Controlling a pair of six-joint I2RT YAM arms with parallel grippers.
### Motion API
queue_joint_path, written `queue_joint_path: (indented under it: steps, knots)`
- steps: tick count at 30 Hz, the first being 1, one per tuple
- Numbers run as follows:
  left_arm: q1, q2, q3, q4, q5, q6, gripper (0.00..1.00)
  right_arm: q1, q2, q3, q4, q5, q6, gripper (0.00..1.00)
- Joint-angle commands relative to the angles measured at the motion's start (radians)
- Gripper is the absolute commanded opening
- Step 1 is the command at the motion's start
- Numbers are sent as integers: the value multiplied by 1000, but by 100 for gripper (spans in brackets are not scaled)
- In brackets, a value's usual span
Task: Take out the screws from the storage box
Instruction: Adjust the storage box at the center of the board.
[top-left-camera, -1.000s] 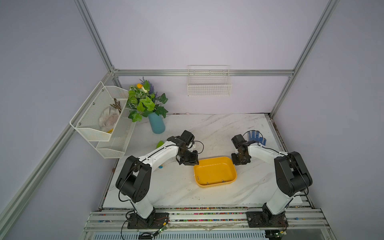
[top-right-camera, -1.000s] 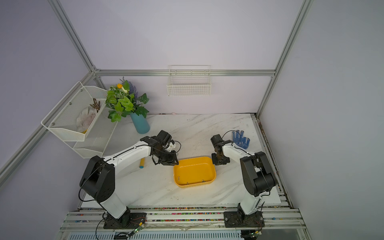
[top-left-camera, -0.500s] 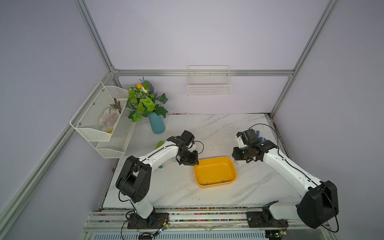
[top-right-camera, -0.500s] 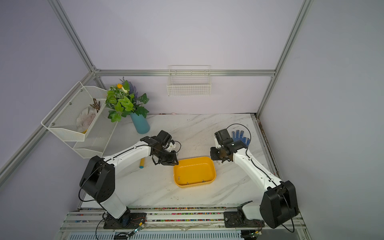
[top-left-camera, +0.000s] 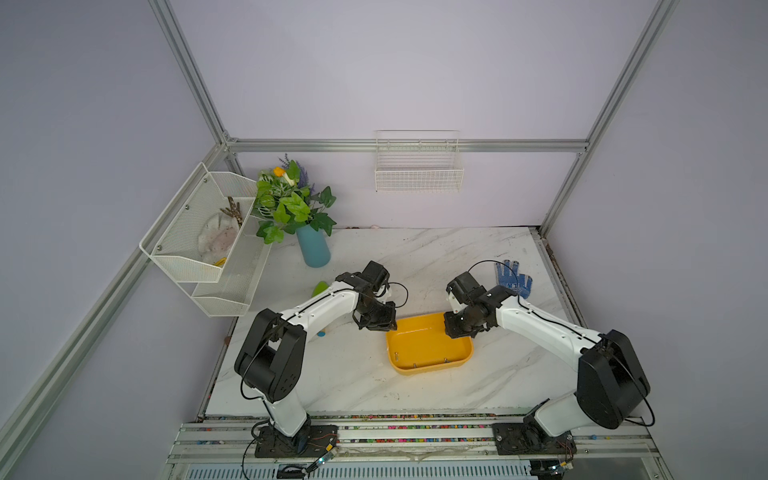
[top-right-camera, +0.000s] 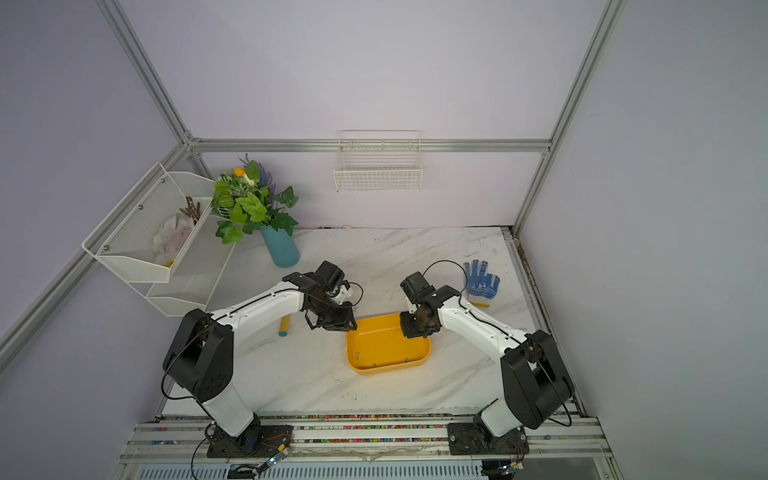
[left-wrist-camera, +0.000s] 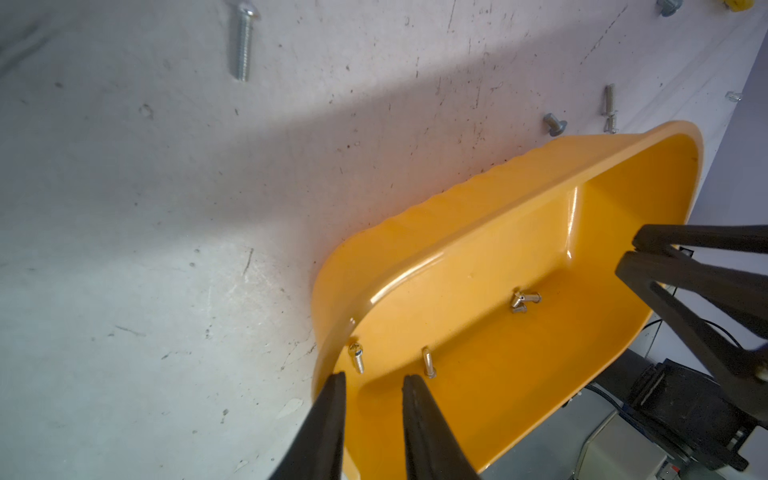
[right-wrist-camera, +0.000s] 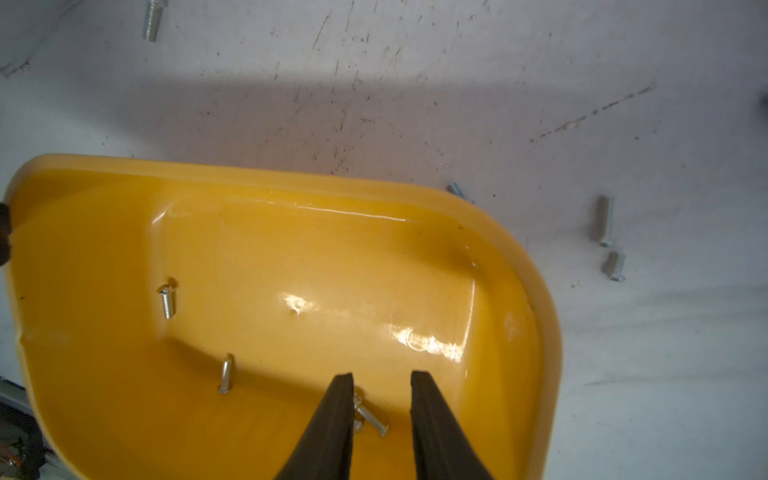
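Screws (right-wrist-camera: 372, 419) hug storage box (right-wrist-camera: 291, 178) floor edge beneath parted right tool (right-wrist-camera: 382, 374).

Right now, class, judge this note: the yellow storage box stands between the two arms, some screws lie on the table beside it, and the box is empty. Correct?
One slip: the storage box is not empty. The right wrist view shows several screws lying inside it, some by the open right claw. It does stand between the arms, with loose screws on the table beside it.
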Motion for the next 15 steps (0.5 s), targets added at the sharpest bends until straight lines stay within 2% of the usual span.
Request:
queue_joint_path:
  steps: [1,7,12,15]
  knots:
    - [0,13,12,-22,-8,17,29,0,61,37,67,29,4,29]
    - [-12,-59,-30,-22,60,-4,29,1,153,117,87,63,-26,30]
    - [-43,-25,-24,-45,192,17,30,4,228,178,121,48,-34,30]
    - [-69,-7,4,-89,203,43,30,13,257,210,144,38,-34,30]
